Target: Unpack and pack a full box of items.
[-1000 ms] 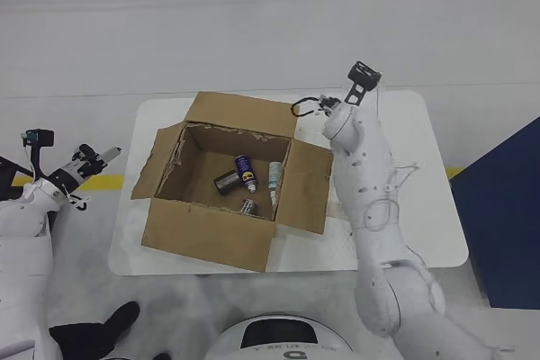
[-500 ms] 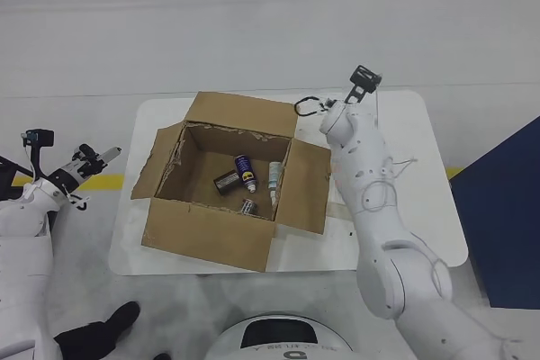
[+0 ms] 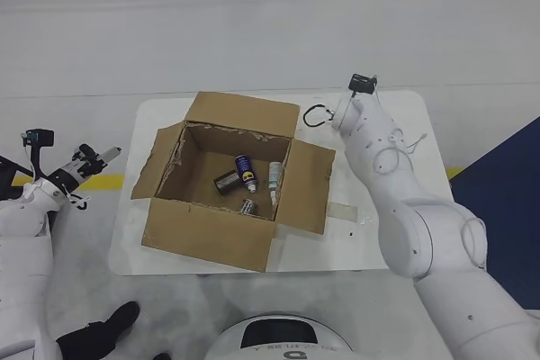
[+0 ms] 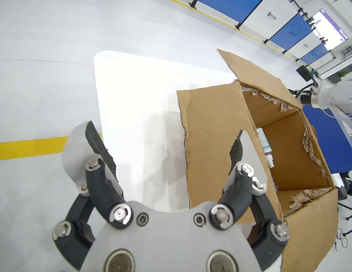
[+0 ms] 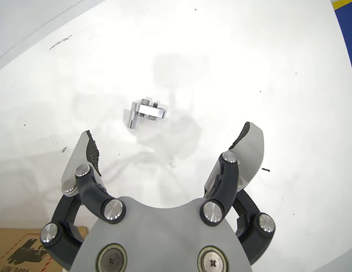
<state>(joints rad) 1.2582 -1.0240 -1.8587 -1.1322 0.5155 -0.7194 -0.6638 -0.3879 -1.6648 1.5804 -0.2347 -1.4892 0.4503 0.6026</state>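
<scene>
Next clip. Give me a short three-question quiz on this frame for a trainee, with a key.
1. True or false: the right gripper is shut on the small metal part.
2. The top flaps of the cardboard box are: A) folded open, B) taped shut, C) cut off.
3. What does the left gripper hold?
Key: 1 false, it is open and the part lies on the table apart from it; 2 A; 3 nothing, it is open.

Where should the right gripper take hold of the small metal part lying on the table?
The metal part lies flat on the table, so come from straight above, probably closing the jaws across its bar's parallel long sides.
</scene>
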